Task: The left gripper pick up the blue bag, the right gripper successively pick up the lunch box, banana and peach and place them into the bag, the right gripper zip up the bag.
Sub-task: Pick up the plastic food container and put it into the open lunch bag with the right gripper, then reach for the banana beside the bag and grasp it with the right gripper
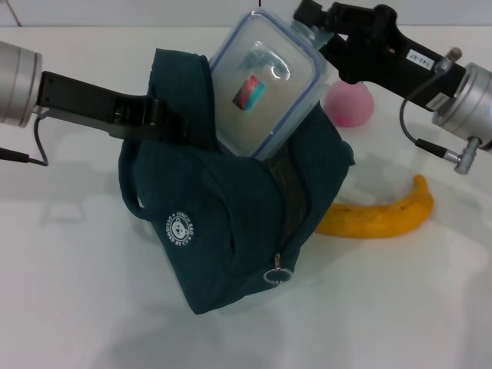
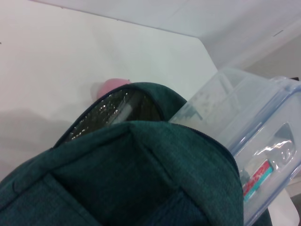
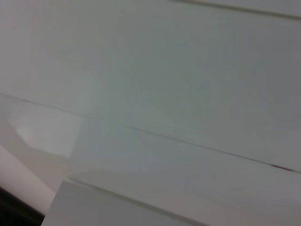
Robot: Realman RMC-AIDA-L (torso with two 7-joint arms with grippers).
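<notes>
The blue bag [image 1: 231, 223] stands tilted at the table's middle, its mouth facing up and back. My left gripper [image 1: 173, 123] reaches in from the left and is shut on the bag's upper rim. The clear lunch box [image 1: 265, 84] with its blue-rimmed lid leans half inside the mouth. My right gripper [image 1: 314, 32] is shut on the box's upper far corner. The pink peach [image 1: 350, 104] lies behind the bag to the right, and the banana [image 1: 380, 215] lies right of the bag. The left wrist view shows the bag [image 2: 141, 179], its foil lining [image 2: 113, 110], the lunch box [image 2: 256, 136] and the peach [image 2: 113, 85].
The white table [image 1: 77, 292] spreads in front and to both sides of the bag. The bag's metal zip ring [image 1: 278, 274] hangs at its lower front. The right wrist view shows only pale, featureless surfaces.
</notes>
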